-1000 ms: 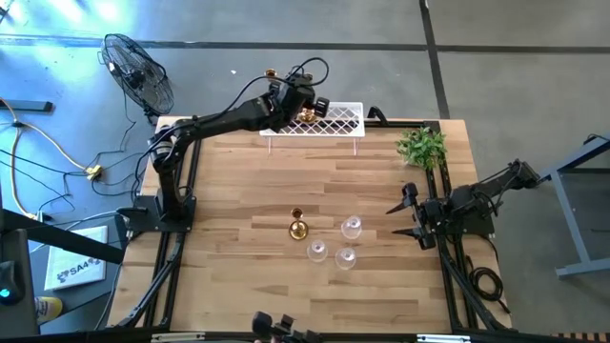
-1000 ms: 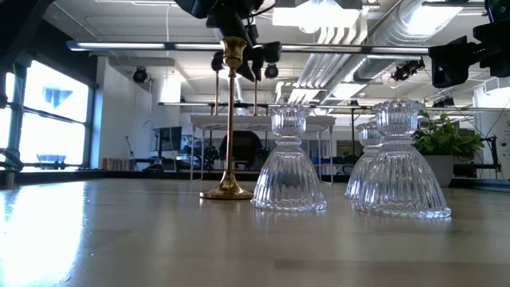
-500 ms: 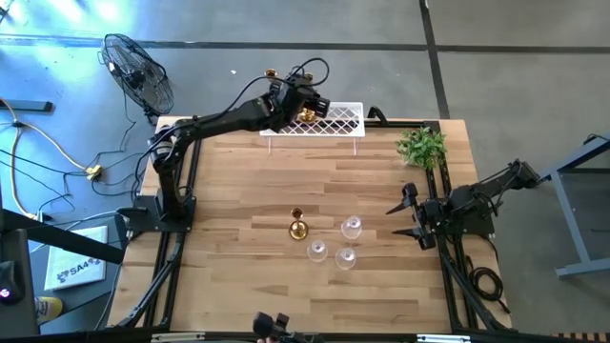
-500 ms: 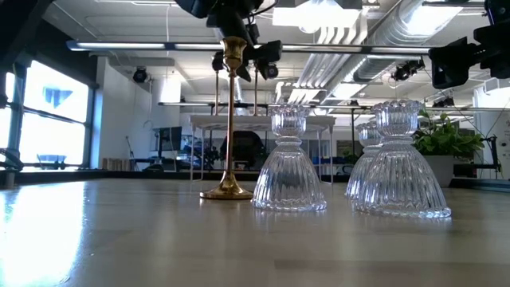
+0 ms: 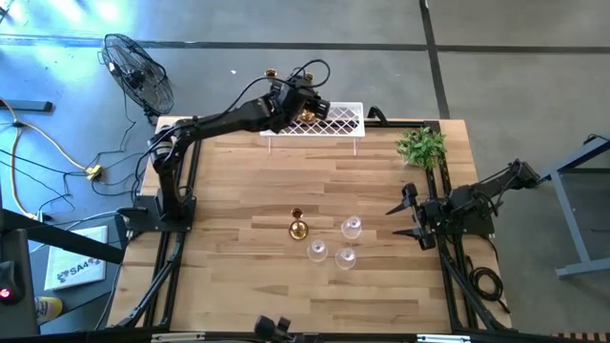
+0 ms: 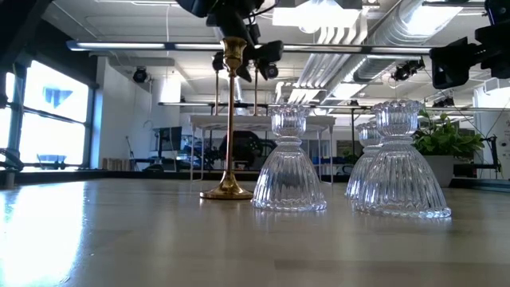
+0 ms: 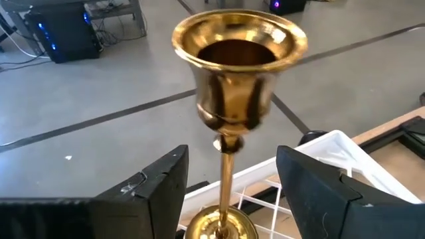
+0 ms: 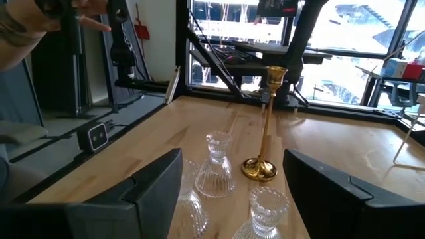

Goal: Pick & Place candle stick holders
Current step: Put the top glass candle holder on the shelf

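A gold holder (image 7: 238, 66) stands upright with its round base (image 7: 219, 227) on the white lattice rack (image 5: 338, 122) at the table's far edge. My left gripper (image 5: 310, 103) is open, one finger on each side of the thin stem, not touching it. Another gold cup (image 5: 270, 73) shows just left of that gripper. A third gold holder (image 5: 297, 227) stands on its base mid-table beside three clear glass holders (image 5: 352, 227) (image 5: 316, 251) (image 5: 346, 257). My right gripper (image 5: 398, 219) waits open and empty near the table's right edge, facing them.
A small green plant (image 5: 422, 146) stands at the far right corner. The rack stands on thin legs (image 6: 263, 123). A fan (image 5: 138, 71) is on the floor beyond the table's far left corner. A person's hand (image 8: 40, 16) shows in the room beyond the table.
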Tool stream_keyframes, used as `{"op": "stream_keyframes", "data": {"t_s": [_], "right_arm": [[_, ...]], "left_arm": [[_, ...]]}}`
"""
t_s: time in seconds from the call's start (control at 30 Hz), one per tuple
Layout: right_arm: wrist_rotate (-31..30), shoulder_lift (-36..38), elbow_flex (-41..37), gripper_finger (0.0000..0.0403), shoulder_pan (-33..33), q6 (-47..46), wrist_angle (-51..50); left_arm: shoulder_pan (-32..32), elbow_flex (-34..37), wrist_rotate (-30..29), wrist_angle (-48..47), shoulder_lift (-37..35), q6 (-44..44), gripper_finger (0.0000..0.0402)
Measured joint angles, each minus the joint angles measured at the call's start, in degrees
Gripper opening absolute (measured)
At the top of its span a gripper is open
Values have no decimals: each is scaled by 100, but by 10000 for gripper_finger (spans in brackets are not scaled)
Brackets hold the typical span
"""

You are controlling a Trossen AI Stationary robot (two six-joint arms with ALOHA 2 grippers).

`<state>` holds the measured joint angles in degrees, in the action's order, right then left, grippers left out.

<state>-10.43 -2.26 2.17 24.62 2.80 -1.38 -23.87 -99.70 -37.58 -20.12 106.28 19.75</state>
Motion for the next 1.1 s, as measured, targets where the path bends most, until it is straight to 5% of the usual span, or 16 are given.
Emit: {"op": "stream_keyframes", "data": {"t_s": [0.67,1.1], "right_arm": [[45,0,4,257,2,-150,-66],[205,0,4,257,1,-217,-95]], "left_arm": [[603,0,-599,-712,-242,-295,225],[1670,-7,-780,-1391,-699,-431,225]]}}
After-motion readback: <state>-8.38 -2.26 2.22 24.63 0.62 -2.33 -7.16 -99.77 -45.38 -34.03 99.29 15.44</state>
